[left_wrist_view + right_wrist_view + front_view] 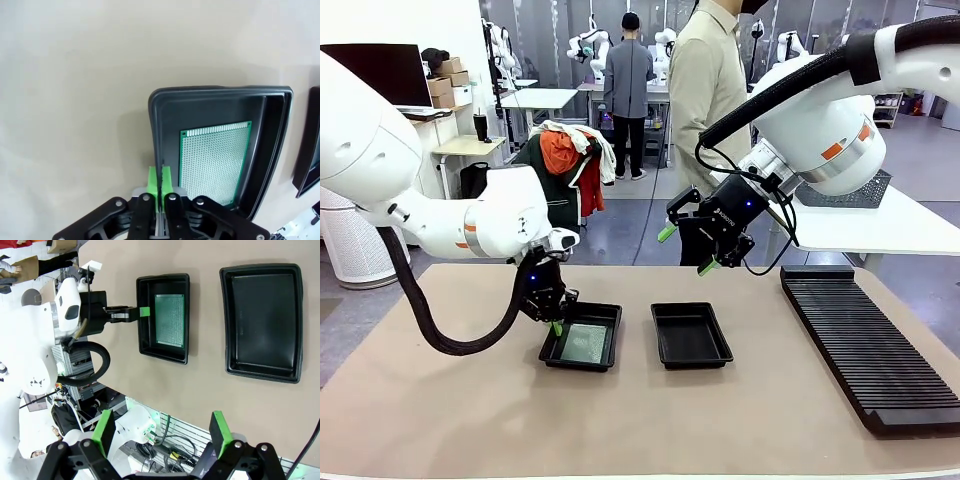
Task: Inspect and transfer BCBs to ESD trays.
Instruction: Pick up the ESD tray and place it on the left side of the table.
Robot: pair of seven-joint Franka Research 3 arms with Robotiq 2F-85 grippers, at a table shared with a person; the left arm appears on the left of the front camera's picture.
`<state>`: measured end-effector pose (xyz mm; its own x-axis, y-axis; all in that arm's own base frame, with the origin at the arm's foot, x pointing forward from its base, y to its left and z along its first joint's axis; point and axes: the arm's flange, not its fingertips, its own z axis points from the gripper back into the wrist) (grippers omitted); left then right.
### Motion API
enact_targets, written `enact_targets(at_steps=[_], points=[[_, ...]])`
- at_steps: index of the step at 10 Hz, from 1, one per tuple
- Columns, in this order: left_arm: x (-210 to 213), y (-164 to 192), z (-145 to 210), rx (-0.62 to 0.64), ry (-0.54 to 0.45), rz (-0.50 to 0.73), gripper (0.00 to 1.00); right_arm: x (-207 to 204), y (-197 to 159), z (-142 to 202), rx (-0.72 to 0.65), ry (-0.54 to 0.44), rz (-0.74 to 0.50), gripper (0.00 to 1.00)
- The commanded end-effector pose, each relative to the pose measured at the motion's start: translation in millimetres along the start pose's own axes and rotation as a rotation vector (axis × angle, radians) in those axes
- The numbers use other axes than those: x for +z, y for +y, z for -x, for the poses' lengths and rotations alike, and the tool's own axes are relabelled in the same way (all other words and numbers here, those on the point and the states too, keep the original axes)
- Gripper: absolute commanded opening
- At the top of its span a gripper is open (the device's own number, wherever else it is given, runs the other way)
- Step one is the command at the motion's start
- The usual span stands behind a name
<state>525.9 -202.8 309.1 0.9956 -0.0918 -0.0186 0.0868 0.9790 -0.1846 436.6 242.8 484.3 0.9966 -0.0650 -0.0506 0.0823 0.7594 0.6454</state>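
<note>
The left pincer (556, 327) is being held clenched at the rim of the circuit board's (583, 343) tray (606, 310), while the right pincer (687, 250) is being held released above the table (470, 420).

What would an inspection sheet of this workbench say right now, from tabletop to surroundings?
Surface: beige table, flat.
Job's things: left tray holds one BCB lying flat; right tray empty; black slotted rack on the robot's right.
Clutter: nothing seen.
Grippers: left gripper shut, pads apparently pinching the left tray's rim; right gripper open, hovering above the table.
Cables: black hose loops under the left arm; another black hose runs along the right arm.
Surroundings: a person stands at the far side; grey mesh basket on a white table behind.
</note>
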Motion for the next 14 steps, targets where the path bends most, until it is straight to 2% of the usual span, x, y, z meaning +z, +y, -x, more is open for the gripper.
enact_targets(at_steps=[1, 6, 8, 11, 14], points=[[5.6, 19.6, 8.3, -0.016, -0.03, 0.084, 0.03, -0.1, 1.4, -3.3, 0.0, -0.001, 0.017, 1.0], [10.6, 48.7, 7.9, -0.032, -0.048, 0.193, 0.03, -0.1, 1.4, -3.3, 0.0, -0.001, 0.017, 1.0], [30.8, 65.1, 22.3, -0.025, -0.102, 0.185, 0.03, -0.1, 1.4, -3.3, 0.0, -0.001, 0.017, 1.0], [61.6, 104.9, 39.3, -0.004, -0.157, 0.132, 0.03, -0.1, 1.4, -3.3, 0.0, -0.001, 0.017, 1.0], [83.6, 165.6, 51.5, 0.008, -0.183, 0.108, 0.03, -0.1, 1.4, -3.3, 0.0, -0.001, 0.017, 1.0]])
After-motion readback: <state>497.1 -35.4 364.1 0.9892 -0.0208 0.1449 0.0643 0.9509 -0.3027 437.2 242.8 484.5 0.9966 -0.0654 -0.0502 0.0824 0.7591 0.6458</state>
